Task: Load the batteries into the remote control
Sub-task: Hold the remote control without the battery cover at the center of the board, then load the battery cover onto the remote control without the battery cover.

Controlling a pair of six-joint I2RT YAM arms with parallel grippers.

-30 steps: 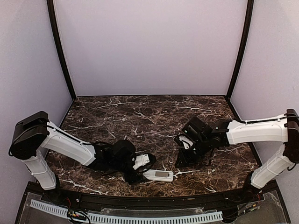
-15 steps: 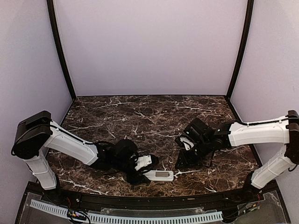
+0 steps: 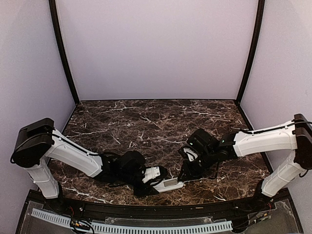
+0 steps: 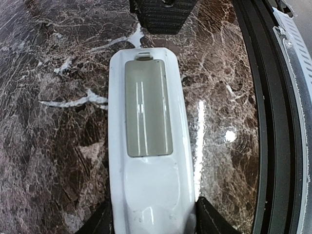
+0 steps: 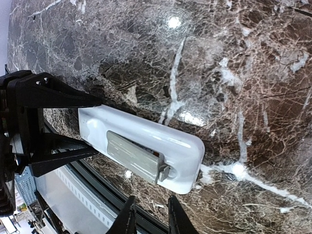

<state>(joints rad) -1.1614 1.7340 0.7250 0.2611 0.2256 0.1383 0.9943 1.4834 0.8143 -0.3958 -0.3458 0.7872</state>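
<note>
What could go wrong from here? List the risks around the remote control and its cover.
1. The left end effector grips the remote control at one end only; pushing the tab of the grey cover at the far end could swing it on the glossy table.
2. The right end effector, its narrow fingertips close by that tab, might slip off it.
3. The front rim is near, so a popped cover could fall past it.
</note>
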